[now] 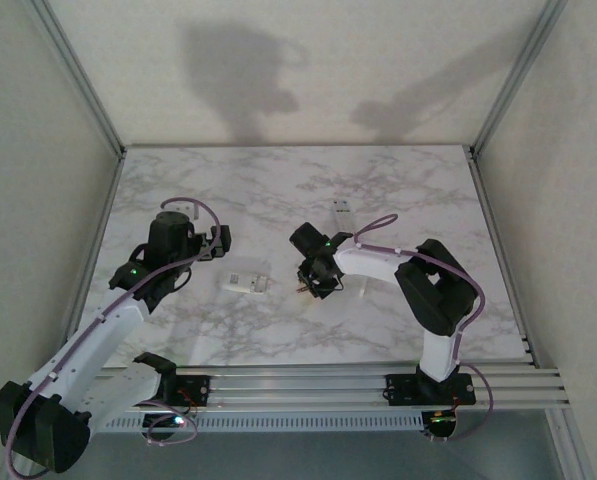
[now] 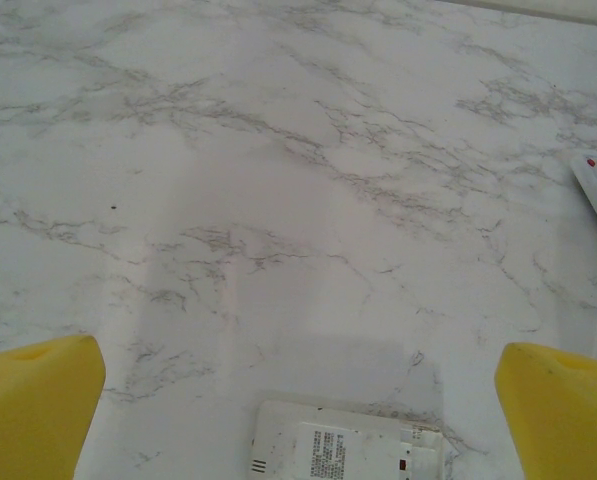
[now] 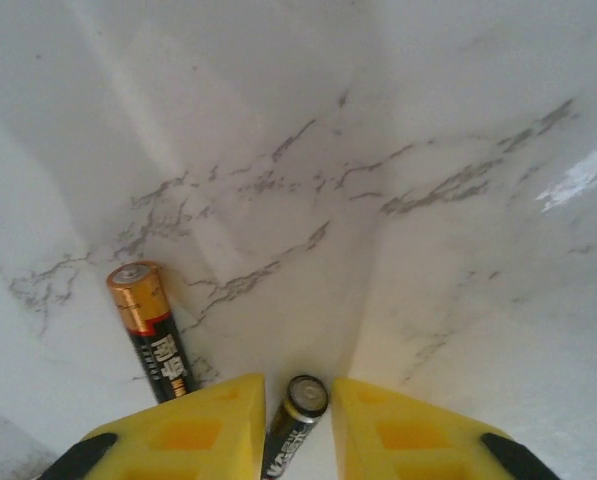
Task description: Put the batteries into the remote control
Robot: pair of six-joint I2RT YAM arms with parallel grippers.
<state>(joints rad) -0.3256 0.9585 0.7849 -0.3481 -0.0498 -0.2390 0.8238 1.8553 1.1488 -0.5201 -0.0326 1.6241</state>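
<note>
right gripper point(image 3: 296, 425) is closing on one battery point(image 3: 300, 405); second battery point(image 3: 150, 330) lies just beside it. left gripper point(image 2: 298, 395), spread apart, hovers over the remote control point(image 2: 348, 445) (label side up). risk: the round cell swivels between the pads and misaligns.

on the worktop point(image 1: 398, 190), a remote point(image 1: 248, 284) lies left of centre, just near and right of the left gripper point(image 1: 220, 243). a second remote point(image 1: 341, 208) lies farther back, right of centre, well apart from the first. right of the first remote, one battery point(image 3: 293, 420) sits between the jaws of the right gripper point(image 3: 296, 395), possibly touching them; the other battery point(image 3: 150, 330) lies just beside it.
</note>
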